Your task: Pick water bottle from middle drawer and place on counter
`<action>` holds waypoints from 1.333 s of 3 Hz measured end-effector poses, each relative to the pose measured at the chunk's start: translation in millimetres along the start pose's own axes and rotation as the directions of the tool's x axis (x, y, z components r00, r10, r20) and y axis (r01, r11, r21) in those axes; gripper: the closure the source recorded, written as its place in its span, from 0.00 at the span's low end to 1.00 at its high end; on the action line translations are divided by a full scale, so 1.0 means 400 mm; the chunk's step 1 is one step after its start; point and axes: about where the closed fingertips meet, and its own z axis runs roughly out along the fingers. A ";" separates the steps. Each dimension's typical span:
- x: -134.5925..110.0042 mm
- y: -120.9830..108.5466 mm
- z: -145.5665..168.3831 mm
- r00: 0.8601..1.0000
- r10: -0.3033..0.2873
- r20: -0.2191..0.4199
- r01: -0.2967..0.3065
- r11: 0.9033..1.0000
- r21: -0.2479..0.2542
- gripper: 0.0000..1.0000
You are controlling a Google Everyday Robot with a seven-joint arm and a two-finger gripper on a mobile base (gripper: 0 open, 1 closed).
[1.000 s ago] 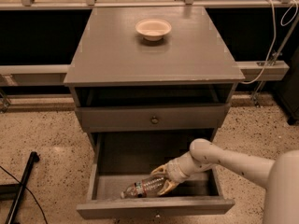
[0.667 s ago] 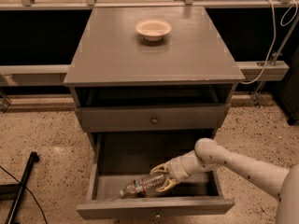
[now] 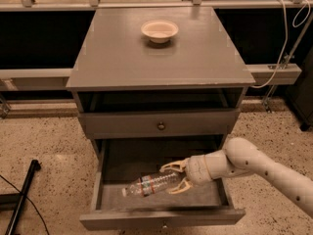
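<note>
A pale bowl (image 3: 160,31) is sitting on the counter (image 3: 122,62), above the shut upper drawer (image 3: 127,125). In the pulled-out middle drawer (image 3: 205,198) the water bottle (image 3: 146,185) is held up on its side (cap pointing left); the gripper (image 3: 174,178) is gripping its base end, fingers closed

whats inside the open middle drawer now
The water bottle is held on its side above the bare floor of the middle drawer, cap toward the left. The gripper reaches in, closed around the bottle's base end. The drawer's rear, under the cabinet, is hidden in shadow.
</note>
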 end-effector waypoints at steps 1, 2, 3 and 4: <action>-0.126 -0.065 -0.085 0.996 -0.087 0.017 0.086 0.995 0.051 1.00; -0.263 -0.194 -0.208 0.987 -0.158 -0.042 0.160 0.984 0.073 1.00; -0.344 -0.302 -0.337 0.984 -0.167 -0.061 0.172 0.981 0.088 1.00; -0.395 -0.407 -0.471 0.991 -0.104 -0.086 0.112 0.990 0.086 1.00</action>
